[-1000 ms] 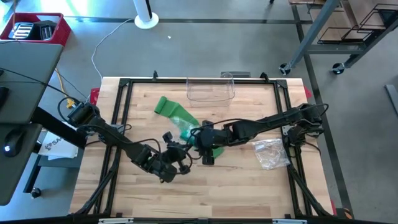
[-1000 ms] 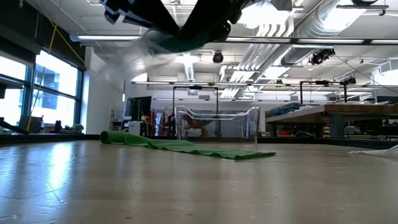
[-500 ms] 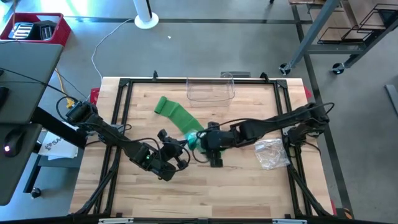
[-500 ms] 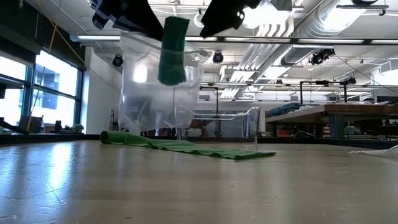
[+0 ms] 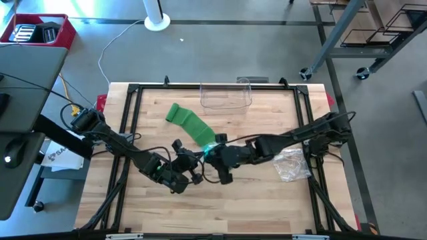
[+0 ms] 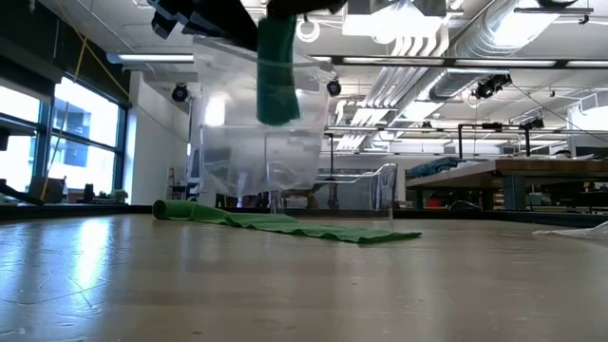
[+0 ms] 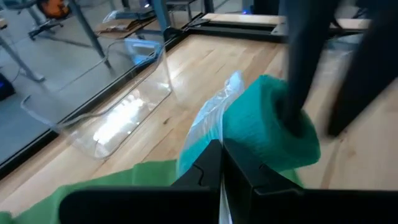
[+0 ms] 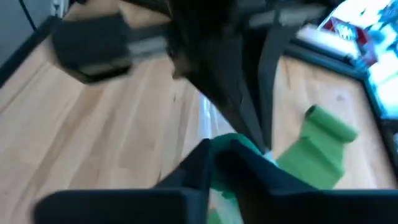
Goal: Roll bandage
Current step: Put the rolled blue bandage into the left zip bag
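Midair, both jaws clench a bagged green roll (image 6: 277, 71), well above the table (image 5: 267, 200).

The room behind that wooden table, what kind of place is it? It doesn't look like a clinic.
Probably a workshop or robotics lab. The ceiling shows bare ducts and pipes, a long workbench stands at the back, and a metal frame on castor wheels sits on the plain concrete floor beside the table.
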